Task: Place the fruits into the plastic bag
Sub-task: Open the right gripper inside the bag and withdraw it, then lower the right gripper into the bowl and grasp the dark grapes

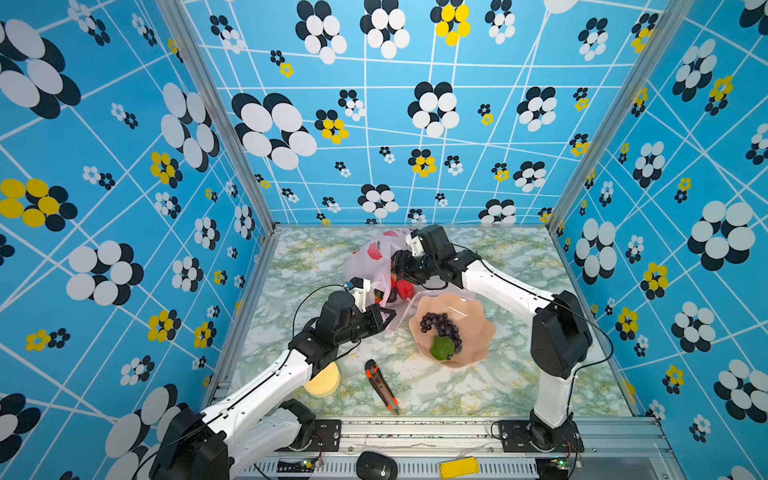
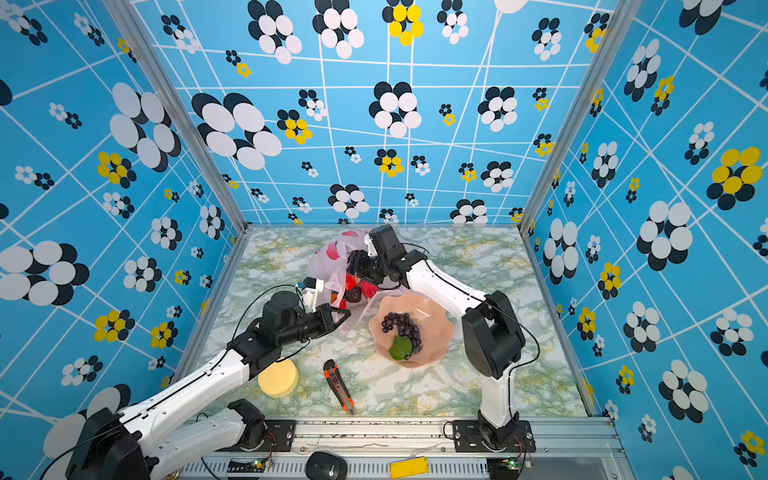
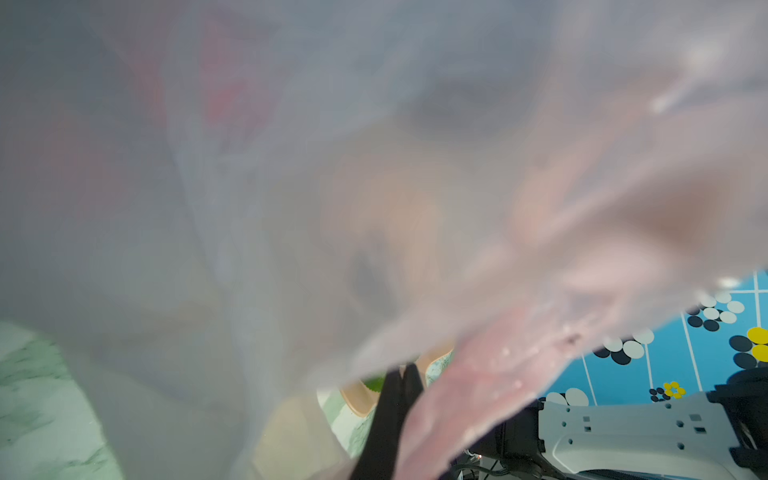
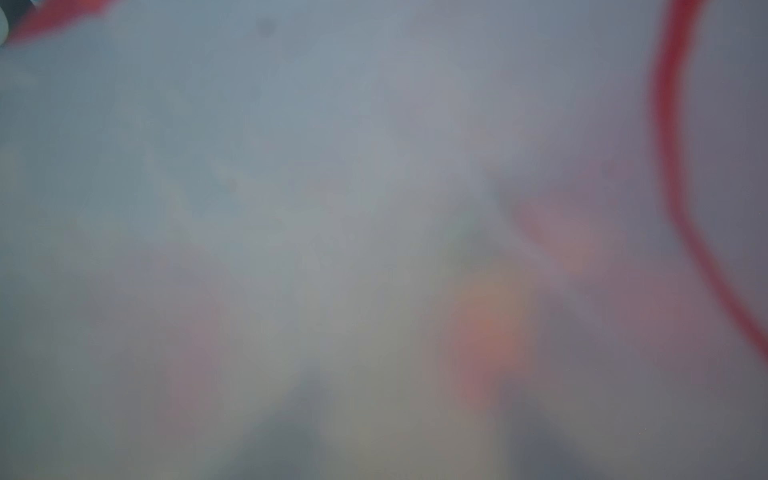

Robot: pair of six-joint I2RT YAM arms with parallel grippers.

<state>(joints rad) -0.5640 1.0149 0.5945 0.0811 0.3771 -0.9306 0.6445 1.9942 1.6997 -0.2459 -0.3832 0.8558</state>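
Bag: the plastic bag (image 1: pixel 365 262) lies crumpled toward the back middle of the table (image 1: pixel 519 374), with its mouth turned toward the bowl, as both top views show.
Bag contents: red fruits (image 1: pixel 405 289) and a dark fruit (image 2: pixel 353 295) lie in the mouth, with a bit of orange beside them. Anything deeper is hidden by the film.
Bowl: the salmon-pink scalloped bowl (image 1: pixel 484 328) stands just beside the bag's mouth.
Bowl contents: grapes (image 1: pixel 442 326) curl across the middle, and a green fruit (image 1: pixel 441 348) rests against their near end.
Left gripper (image 1: pixel 388 318): the fingers are pressed together on a fold of the bag's near edge, and film drapes over its wrist camera.
Right gripper (image 1: pixel 397 268): it reaches into the bag's mouth above the red fruits. Its wrist view is only blur through film, so I cannot tell whether the jaws are apart.
Loose on table: a sponge disc (image 1: pixel 322 384) lies partly under the left arm, and a utility knife (image 1: pixel 381 386) lies in front of the bowl.
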